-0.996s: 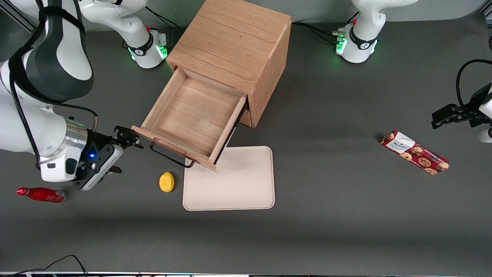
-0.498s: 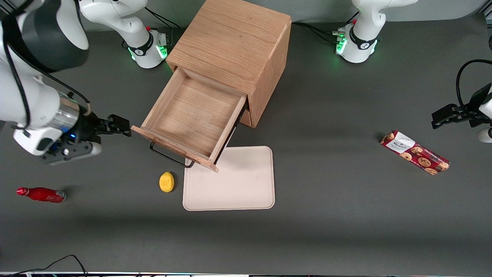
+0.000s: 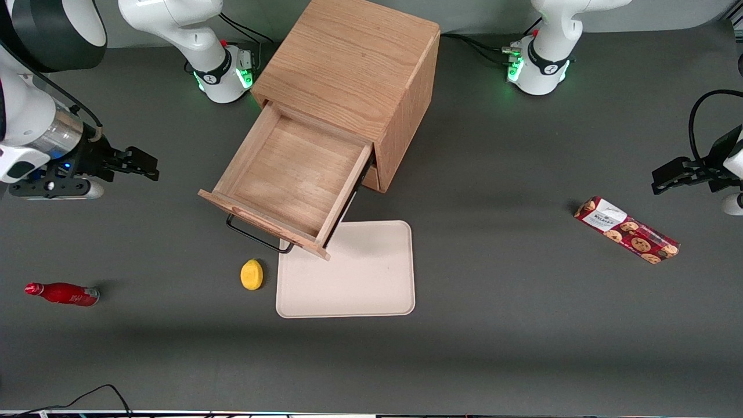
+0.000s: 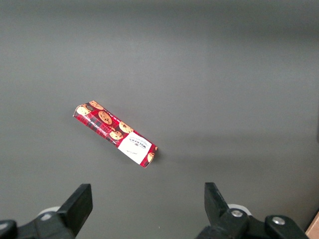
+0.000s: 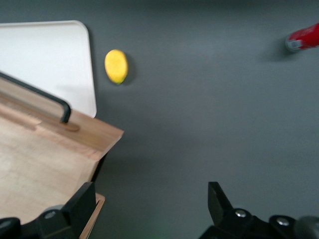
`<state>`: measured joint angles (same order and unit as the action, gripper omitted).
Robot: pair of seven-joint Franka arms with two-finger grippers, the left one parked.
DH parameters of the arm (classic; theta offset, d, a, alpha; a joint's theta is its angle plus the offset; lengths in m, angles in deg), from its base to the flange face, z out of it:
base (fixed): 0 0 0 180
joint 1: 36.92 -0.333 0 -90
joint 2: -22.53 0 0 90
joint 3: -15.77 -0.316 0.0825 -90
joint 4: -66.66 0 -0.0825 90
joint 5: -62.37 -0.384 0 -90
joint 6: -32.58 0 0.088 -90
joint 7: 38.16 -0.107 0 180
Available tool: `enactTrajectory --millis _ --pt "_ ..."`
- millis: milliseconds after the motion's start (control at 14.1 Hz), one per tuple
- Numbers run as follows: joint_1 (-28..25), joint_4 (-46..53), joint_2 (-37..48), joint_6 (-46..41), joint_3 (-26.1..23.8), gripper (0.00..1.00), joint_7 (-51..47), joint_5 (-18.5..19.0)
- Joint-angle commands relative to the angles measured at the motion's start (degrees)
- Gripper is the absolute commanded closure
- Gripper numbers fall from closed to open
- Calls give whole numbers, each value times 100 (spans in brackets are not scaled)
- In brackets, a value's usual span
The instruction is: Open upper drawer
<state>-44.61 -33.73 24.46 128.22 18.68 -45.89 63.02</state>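
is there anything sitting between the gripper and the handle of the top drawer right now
No, nothing visible. The gripper, fingers open, hangs over bare table toward the working arm's end, apart from the upper drawer, which is already pulled out. The dark bar handle is unobstructed; the lemon and tray lie nearer the front camera.

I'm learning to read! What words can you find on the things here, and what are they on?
"WALKERS": on the white label of the red cookie box, though the letters are small, so I'm not sure.
Smaller print under it: too small to read.
Red bottle: has pale marks, too small to read.
Upper drawer, lemon, tray and gripper beside the drawer: no words.
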Motion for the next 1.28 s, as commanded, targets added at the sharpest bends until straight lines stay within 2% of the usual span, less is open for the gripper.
enactTrajectory --millis 0,1209 --pt "540 272 -236 86 -361 0 -123 146" --pt "619 449 -264 69 -282 0 -106 137"
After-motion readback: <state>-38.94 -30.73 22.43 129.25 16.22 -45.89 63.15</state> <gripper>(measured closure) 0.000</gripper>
